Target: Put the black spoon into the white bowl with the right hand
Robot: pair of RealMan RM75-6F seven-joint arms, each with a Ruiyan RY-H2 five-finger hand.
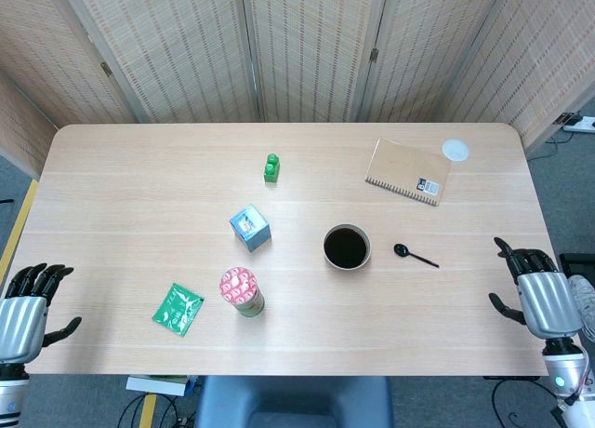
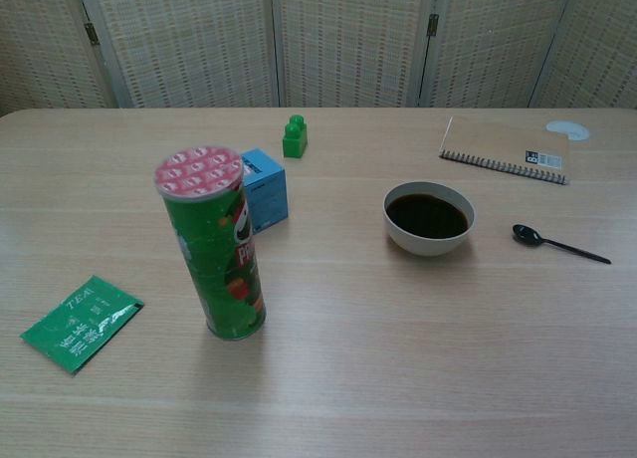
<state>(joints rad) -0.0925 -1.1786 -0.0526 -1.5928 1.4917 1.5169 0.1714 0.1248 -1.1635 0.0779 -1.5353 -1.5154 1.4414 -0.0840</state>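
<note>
The black spoon (image 1: 415, 255) lies flat on the table just right of the white bowl (image 1: 347, 247), its scoop toward the bowl. The bowl (image 2: 429, 217) is dark inside, and the spoon (image 2: 558, 244) shows to its right in the chest view too. My right hand (image 1: 537, 291) hovers at the table's right front corner, well right of the spoon, fingers apart and holding nothing. My left hand (image 1: 24, 307) hangs off the left front corner, fingers apart and empty. Neither hand shows in the chest view.
A green chip can (image 1: 242, 291) stands left of the bowl, with a blue box (image 1: 250, 228) behind it and a green tea packet (image 1: 178, 308) to its left. A green brick (image 1: 271, 167), a spiral notebook (image 1: 407, 171) and a white lid (image 1: 455, 150) lie farther back.
</note>
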